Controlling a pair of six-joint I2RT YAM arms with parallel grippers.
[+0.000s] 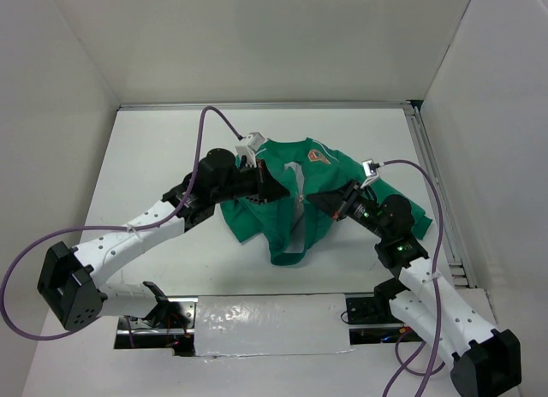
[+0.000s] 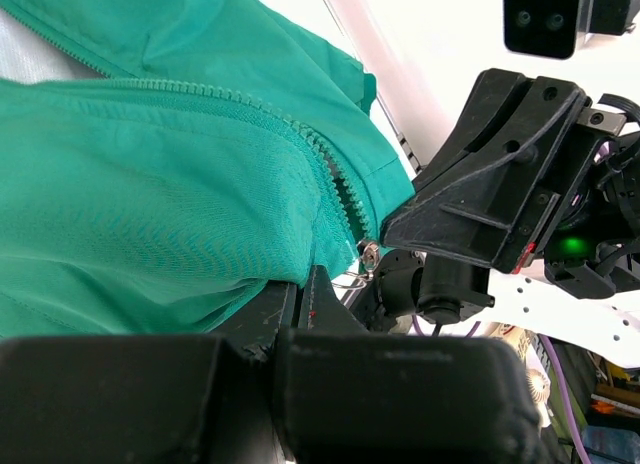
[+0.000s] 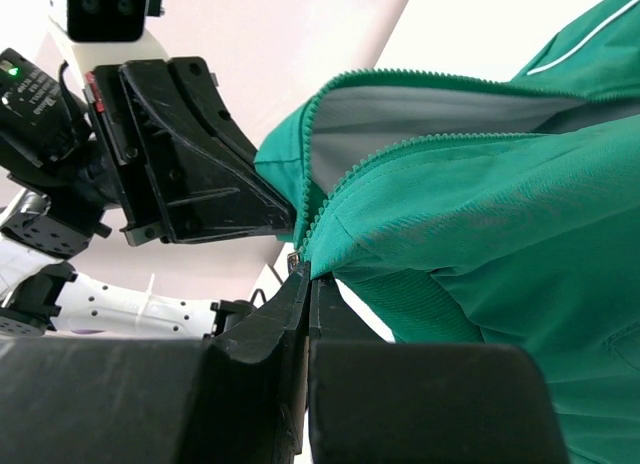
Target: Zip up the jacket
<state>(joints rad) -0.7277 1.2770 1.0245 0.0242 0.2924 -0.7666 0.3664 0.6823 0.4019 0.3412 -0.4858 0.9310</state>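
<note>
The green jacket (image 1: pixel 276 230) lies crumpled and unzipped, front up.

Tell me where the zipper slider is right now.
The slider shows mid-frame in the left wrist view, where the jacket's zipper teeth meet, just right of the left gripper and beside the right gripper.

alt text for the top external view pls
A small green jacket sits bunched on the white table, pinched at its open front by the left gripper and the right gripper, both shut, one from each side. Its orange chest patch faces up.
</note>
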